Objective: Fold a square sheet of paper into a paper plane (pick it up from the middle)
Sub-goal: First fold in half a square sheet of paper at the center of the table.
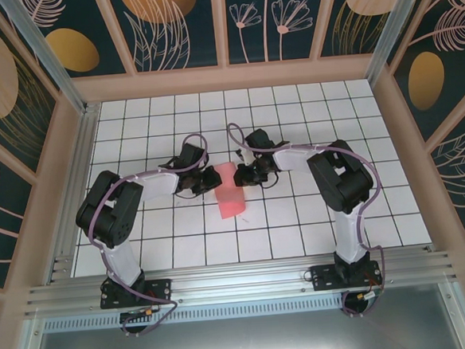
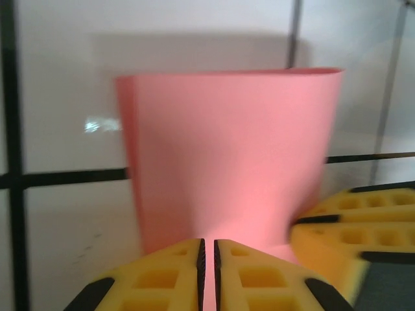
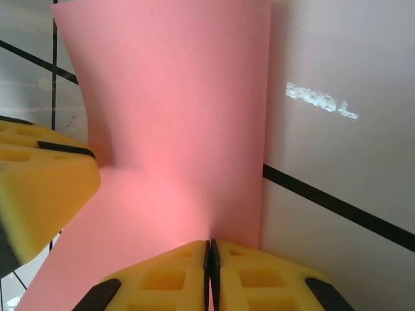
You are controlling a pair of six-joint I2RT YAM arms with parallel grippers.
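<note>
Over the paper [image 1: 229,192] from both sides: left end effector [image 1: 210,178] and right end effector [image 1: 244,174] face each other mid-worktop [image 1: 316,232], with the paper between them. Its near end reaches toward the arm bases and seems to lie on the grid.

Left wrist view: yellow pads [image 2: 162,282] nearly together, pink sheet showing through the slit between them, so it's over the paper. The sheet bows upward from there. A second layer edge shows along its left side, so it looks doubled over. Right end effector's pad sits just beside it at lower right, touching the paper.

Right wrist view: same story. Pads [image 3: 259,278] pressed together with the paper edge to the right of the seam. Left end effector's pad is at the left against the sheet. Paper is plain pink, no marks, not yet dart-shaped. Can't tell how sharp the crease is.
</note>
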